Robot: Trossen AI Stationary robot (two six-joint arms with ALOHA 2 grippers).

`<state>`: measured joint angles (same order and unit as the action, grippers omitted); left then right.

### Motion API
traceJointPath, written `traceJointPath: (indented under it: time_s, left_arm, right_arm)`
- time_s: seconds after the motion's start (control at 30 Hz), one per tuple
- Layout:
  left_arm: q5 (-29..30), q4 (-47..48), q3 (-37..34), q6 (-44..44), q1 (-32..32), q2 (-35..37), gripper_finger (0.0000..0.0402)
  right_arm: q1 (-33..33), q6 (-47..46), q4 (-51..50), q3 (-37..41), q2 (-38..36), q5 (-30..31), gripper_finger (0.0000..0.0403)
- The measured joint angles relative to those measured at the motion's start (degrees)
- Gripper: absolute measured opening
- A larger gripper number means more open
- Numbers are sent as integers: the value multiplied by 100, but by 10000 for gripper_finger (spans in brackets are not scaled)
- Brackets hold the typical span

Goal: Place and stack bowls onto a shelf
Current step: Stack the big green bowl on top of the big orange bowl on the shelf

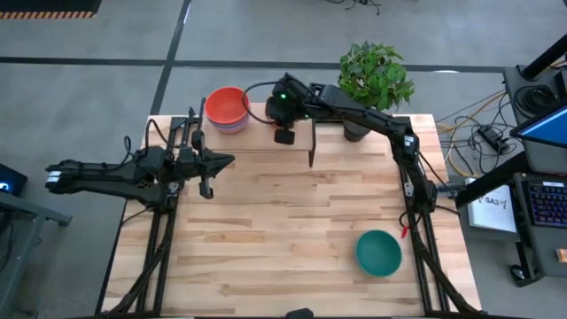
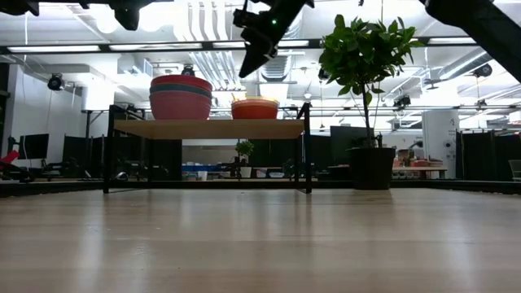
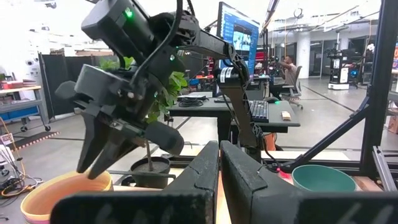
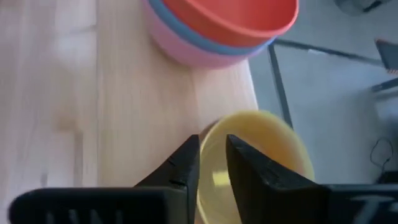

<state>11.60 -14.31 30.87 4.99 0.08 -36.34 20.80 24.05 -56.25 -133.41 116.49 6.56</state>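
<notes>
The shelf [image 2: 212, 129] stands at the table's far edge. On its left half sits a stack of large bowls [image 2: 181, 98], red-orange over blue over pink [image 4: 217, 31]. On its right half sits a small stack [image 2: 255, 107] with the yellow bowl [image 4: 255, 155] on top. My right gripper [image 2: 252, 50] hangs above that small stack, fingers pointing down and open by a narrow gap [image 4: 213, 149], clear of the bowl. The teal bowl [image 1: 378, 252] rests upright on the table near the right front. My left gripper [image 1: 221, 163] is shut and waits over the table's left side.
A potted plant [image 1: 372, 80] stands at the far edge just right of the shelf, its dark pot [image 2: 372, 167] beside the shelf's right legs. The right arm [image 1: 390, 133] reaches across the far right corner. Desks and monitors lie beyond the table.
</notes>
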Motion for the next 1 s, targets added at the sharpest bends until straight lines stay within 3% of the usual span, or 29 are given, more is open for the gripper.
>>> traceJointPath:
  time_s: [0.23, 0.73, 0.9, 1.0]
  left_arm:
    - [0, 36, 0, 7, 1, -1, 0]
    - [0, 35, 0, 33, 0, -7, 0]
    - [-4, 31, 0, -28, 0, 7, 0]
    - [-7, 26, 24, -131, 0, 17, 0]
  right_arm:
    - [-30, -225, 408, 299, 11, -55, 13]
    - [-1450, -1253, -978, 302, -76, -107, 9]
    - [-1828, -1771, -1519, 409, -154, -719, 9]
    - [-1965, -2164, -1492, 898, -428, -998, 9]
